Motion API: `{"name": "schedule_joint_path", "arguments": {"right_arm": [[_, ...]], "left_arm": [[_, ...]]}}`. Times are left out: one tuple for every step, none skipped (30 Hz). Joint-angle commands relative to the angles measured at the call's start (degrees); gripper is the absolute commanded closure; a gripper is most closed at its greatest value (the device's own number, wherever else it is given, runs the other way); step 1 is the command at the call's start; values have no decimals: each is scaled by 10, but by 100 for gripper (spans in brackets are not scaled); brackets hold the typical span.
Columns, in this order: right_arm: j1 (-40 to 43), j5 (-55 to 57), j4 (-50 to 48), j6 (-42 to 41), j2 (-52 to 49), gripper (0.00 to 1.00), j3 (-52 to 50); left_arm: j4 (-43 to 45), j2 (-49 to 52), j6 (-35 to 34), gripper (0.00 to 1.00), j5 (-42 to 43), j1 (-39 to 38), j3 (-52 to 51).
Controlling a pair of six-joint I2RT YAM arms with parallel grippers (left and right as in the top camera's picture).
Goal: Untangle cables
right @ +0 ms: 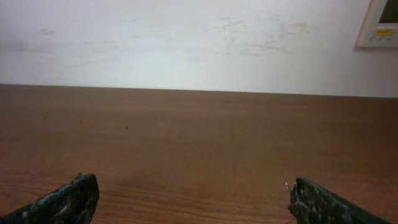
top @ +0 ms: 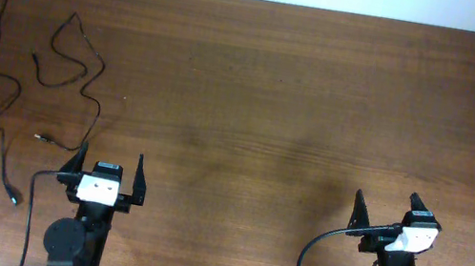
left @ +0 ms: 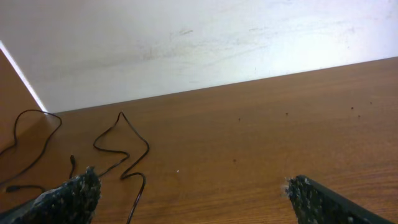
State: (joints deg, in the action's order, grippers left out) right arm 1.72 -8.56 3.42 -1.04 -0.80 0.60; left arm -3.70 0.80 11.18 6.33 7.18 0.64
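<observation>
The cables (top: 74, 19) are lying flat on the brown table (top: 275, 81), all over at the 9 o'clock side when seen from above. They are thin and black, and they are curling in loose loops and squiggles. One is wiggling up toward 10 o'clock, one is looping by the edge at 9 o'clock, and one is bending around at 8 o'clock. Small plugs are showing at some ends.

The left gripper (top: 113, 154) is sitting at 7 o'clock and pointing toward 12 o'clock. Its two fingers are spread wide and holding nothing. One cable is running down close to its left finger, but it is too hard to tell if it is touching. In the left wrist view the cables (left: 121, 114) are showing at 8 o'clock, past the left gripper (left: 193, 188).

The right gripper (top: 386, 197) is sitting at 5 o'clock, well apart from the cables, with its fingers spread wide too and holding nothing. The right wrist view is showing the right gripper (right: 194, 188), brown wood and a white wall (right: 186, 43).
</observation>
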Motion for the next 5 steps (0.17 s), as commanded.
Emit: {"name": "schedule_joint_path", "arguments": {"right_arm": [[-3,2,3,2,4,1,-3],[-3,2,3,2,4,1,-3],[-3,2,3,2,4,1,-3],[-3,2,3,2,4,1,-3],[-3,2,3,2,4,1,-3]], "left_arm": [[-4,-5,9,1,-8,-2,-1],[-4,-4,9,1,-8,-2,-1],[-4,-5,9,1,-8,-2,-1],[-5,-4,9,1,-8,-2,-1],[-4,-5,9,1,-8,-2,-1]]}}
